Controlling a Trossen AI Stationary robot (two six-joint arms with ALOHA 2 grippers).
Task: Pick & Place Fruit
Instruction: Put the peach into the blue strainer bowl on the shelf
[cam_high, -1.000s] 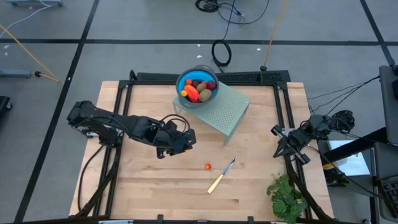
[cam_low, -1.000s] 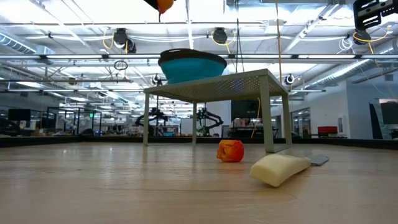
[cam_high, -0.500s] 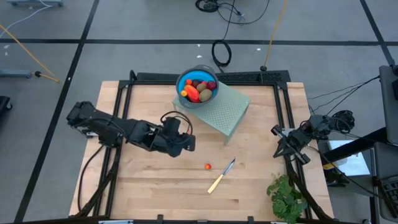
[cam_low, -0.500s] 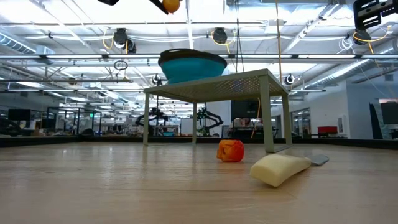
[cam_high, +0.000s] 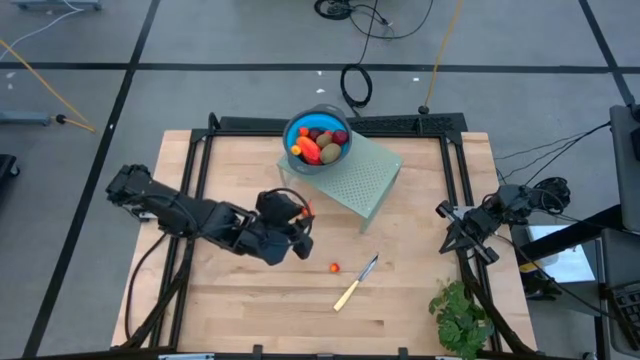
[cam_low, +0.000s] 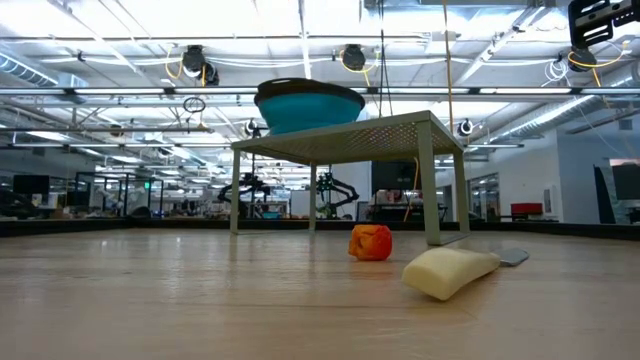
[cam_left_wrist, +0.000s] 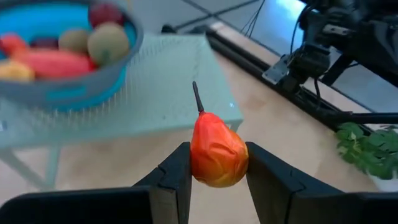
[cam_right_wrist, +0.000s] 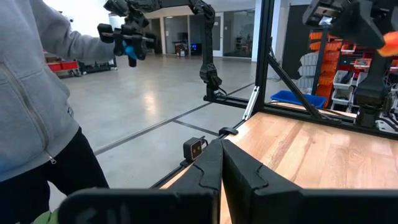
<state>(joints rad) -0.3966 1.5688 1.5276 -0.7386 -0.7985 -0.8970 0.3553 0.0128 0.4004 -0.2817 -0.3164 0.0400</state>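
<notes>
Glossy orange-red pear-shaped fruit (cam_left_wrist: 217, 155), dark stem, pinched between left jaws.

Left gripper (cam_left_wrist: 217, 177): extended toward table centre, fingers clamped on an orange-red pear. Right gripper (cam_right_wrist: 222, 163): parked at 3 o'clock table edge, fingers together.

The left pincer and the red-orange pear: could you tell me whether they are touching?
Touching. The left wrist view shows the left pincer with both fingers pressed against the sides of the red-orange pear, holding it clear of the table.
</notes>
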